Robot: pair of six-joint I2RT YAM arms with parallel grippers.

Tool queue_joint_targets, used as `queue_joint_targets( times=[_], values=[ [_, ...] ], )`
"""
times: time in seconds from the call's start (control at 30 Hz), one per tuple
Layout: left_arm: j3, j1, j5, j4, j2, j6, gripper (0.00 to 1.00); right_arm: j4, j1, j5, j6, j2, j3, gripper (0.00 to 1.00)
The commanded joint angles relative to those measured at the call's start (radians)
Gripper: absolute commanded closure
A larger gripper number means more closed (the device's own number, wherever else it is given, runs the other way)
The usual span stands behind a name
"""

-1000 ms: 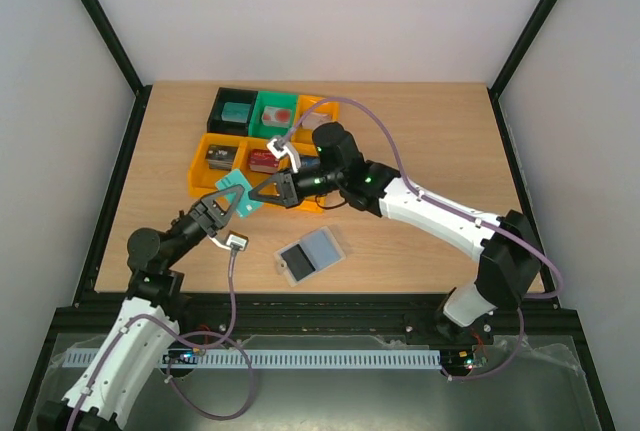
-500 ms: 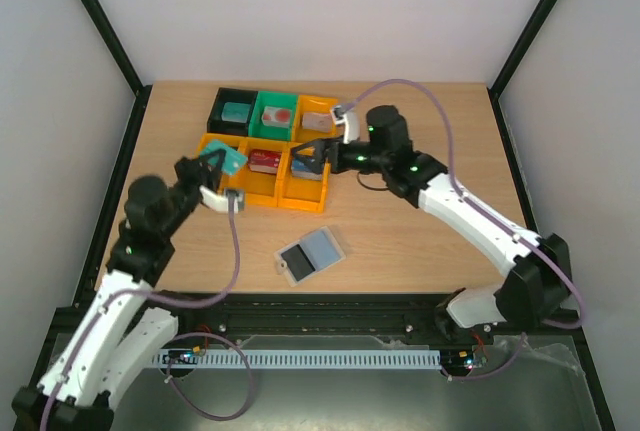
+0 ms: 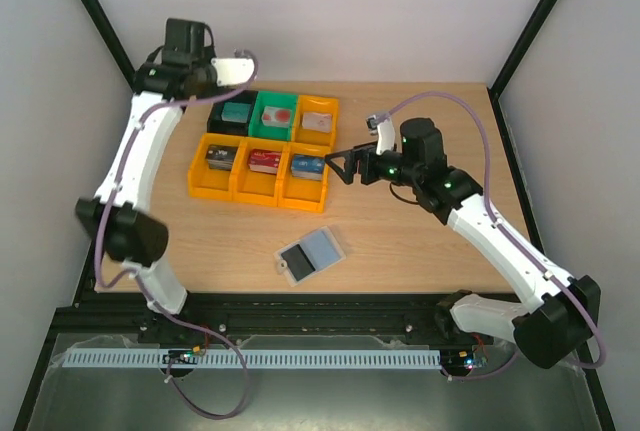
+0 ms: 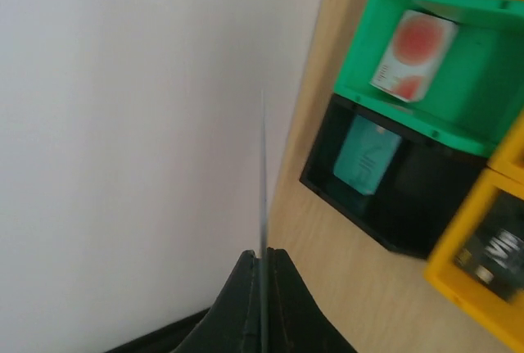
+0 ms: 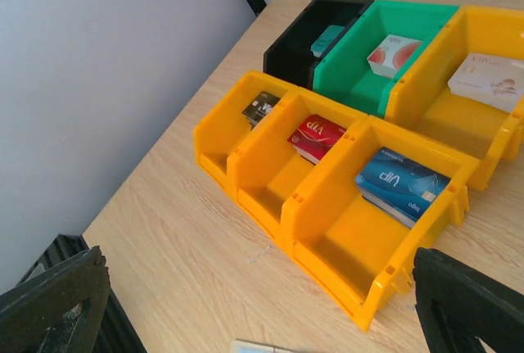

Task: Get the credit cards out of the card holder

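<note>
Your left gripper [image 4: 263,256] is pinched together on a thin credit card [image 4: 263,165]. The card is edge-on, so its colour is hidden. The gripper hangs high by the black bin [image 4: 409,222], at the back-left corner of the bins [image 3: 262,189]. Your right gripper [image 3: 336,165] stands wide apart and empty, just right of the bins' front row. The card holder [image 3: 312,255] lies open on the desk [image 3: 400,241], in front of the bins. You appear to be sorting an extracted card, so lower it over a compartment and release.

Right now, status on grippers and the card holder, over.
Left gripper shut on thin card, edge-on, raised near black bin. Right gripper open, empty, beside orange bins. Card holder open on table, unobstructed.
</note>
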Motion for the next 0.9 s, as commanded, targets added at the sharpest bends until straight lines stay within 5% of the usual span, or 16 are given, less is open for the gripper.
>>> queue_joint_targets(
  times=[0.0, 0.43, 0.87],
  values=[
    [0.199, 0.027, 0.046, -0.06, 0.223, -0.09, 0.98, -0.039, -0.002, 0.015, -0.058, -0.038, -0.023, 0.01],
    [0.205, 0.141, 0.095, 0.264, 0.606, 0.138, 0.98, -0.035, -0.007, 0.099, -0.048, 0.163, 0.069, 0.01],
    [0.055, 0.126, 0.066, 0.533, 0.658, 0.187, 0.98, -0.041, -0.028, 0.049, -0.056, 0.296, 0.138, 0.01]
  ],
)
